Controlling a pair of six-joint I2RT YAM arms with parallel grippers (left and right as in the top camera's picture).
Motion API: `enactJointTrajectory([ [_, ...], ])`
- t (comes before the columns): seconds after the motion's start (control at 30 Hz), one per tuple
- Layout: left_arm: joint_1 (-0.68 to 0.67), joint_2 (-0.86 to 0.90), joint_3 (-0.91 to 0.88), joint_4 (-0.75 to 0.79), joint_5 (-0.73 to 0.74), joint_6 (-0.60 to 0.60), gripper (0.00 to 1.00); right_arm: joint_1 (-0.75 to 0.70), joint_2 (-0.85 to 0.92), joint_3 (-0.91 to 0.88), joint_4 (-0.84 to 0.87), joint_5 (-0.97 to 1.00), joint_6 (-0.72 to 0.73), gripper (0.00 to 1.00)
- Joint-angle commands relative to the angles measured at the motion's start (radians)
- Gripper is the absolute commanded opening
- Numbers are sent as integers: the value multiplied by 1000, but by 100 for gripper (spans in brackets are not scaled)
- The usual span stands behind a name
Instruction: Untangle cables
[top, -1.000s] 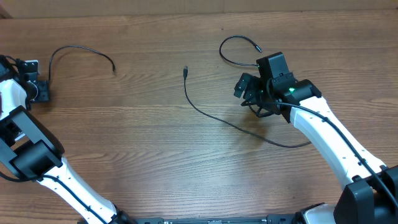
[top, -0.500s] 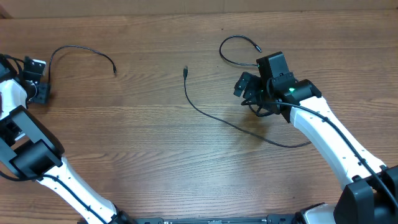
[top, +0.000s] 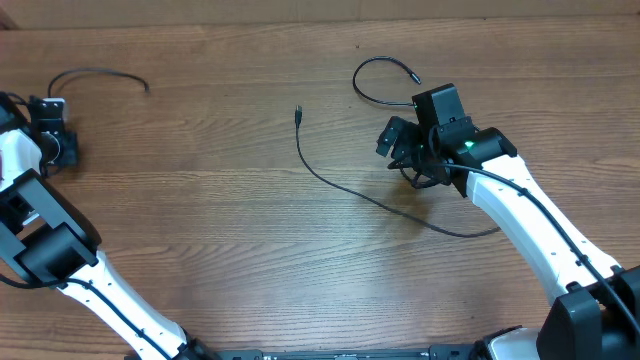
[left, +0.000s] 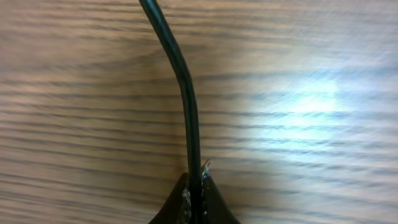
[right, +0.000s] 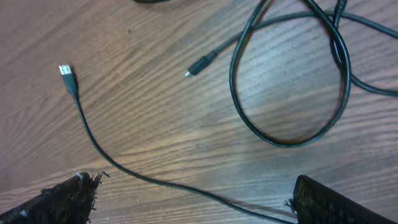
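The left tool (left: 195, 200) is pressed together on the short cable (left: 188, 112). The black cord rises straight out from between the tips and bends off across the wooden surface (left: 323, 99). In the overhead view this cable lies alone at the far left, well apart from every other cord, with its free end pointing toward the middle. The step in hand is judged to be carrying this freed cable aside. To do it well, hold the pinch firm and low and draw the cord along the surface, not upward. Release it only where its free end cannot swing back toward the others. Further out, the long cable (right: 87, 132) runs across the middle of the surface, with its USB plug (right: 66, 73) lying separate at the end. Do not drag anything across it. Furthest from the left arm, the right tool (right: 202, 198) hangs with its fingers spread wide and grips nothing. It sits above the looped cable (right: 286, 144), whose strands cross at the upper right of the right wrist view. There, one strand should be chosen at a clear stretch of the loop, away from the crossing, so that a pull opens the loop and does not tighten it.
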Motion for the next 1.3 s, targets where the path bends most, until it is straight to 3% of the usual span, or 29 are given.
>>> enactJointTrajectory([
  [0.0, -10, 21, 60, -20, 208, -190, 4, 5, 3, -5, -29, 13, 3, 100],
  [0.23, -15, 2, 389, 82, 188, -470, 4, 5, 3, -5, -51, 13, 3, 100],
  [0.43, -31, 2, 648, 431, 176, -665, 4, 5, 3, -5, -66, 13, 3, 100],
  [0.6, -35, 3, 678, 639, 157, -708, 4, 5, 3, -5, -62, 14, 3, 100],
  [0.7, -39, 12, 672, 575, 191, -692, 4, 5, 3, -5, -50, 14, 3, 100],
  [0.83, -57, 45, 666, 367, 289, -571, 4, 5, 3, -5, -37, 14, 3, 100],
  [0.97, -87, 81, 635, 150, 196, -478, 4, 5, 3, -5, -50, 13, 3, 100],
  [1.07, -102, 129, 630, 52, 111, -479, 4, 5, 3, -5, -64, 13, 3, 100],
  [1.27, -139, 221, 630, -81, 113, -584, 4, 5, 3, -5, -66, 13, 3, 100],
])
